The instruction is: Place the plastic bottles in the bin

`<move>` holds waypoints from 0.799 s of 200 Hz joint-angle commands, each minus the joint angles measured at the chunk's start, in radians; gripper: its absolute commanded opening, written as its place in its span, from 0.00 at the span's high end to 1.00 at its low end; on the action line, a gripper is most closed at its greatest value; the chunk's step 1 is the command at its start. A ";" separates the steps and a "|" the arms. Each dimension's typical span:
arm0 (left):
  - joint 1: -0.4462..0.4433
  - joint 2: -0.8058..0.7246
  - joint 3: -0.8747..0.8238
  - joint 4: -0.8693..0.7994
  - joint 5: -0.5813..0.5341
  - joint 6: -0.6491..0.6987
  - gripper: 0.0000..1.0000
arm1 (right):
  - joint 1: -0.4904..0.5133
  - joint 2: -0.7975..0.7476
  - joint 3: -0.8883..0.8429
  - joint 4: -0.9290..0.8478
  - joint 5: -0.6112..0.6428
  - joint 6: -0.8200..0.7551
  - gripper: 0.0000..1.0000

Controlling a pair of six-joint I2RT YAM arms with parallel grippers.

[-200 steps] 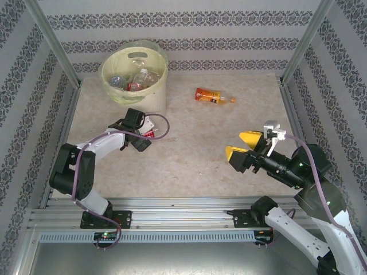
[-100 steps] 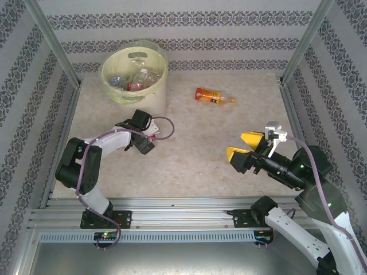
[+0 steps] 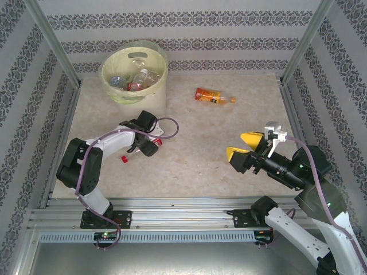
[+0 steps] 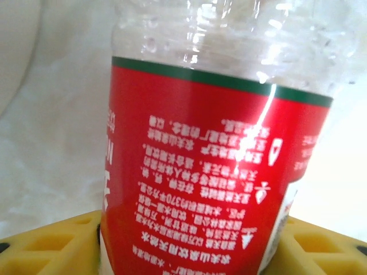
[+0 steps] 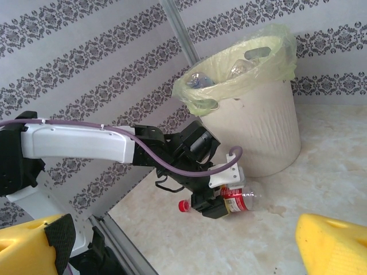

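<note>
Red-label bottle (image 4: 212, 172): we see it lying on the table (image 3: 195, 166) just in front of the bin, with a red cap (image 3: 123, 158) showing beside the hand on its near-left side.
Left hand (image 3: 147, 147): closing around this bottle; we see yellow pads (image 4: 51, 246) on both sides of the label.
Right hand (image 3: 238, 146): pads spread wide, holding nothing, above the table's right half.
Bin (image 3: 156, 94): far-left corner; we count several bottles (image 3: 139, 77) inside its liner.
Orange-label bottle (image 3: 213, 95): lying far-middle on the table, well apart from both hands.

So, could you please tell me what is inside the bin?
Several clear plastic bottles lie in the bin, one with a red label; anything beneath them is covered.
</note>
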 commanded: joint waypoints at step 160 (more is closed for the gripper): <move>-0.075 -0.264 0.319 0.103 0.426 -0.480 0.43 | 0.010 0.051 0.043 0.091 -0.043 0.015 0.02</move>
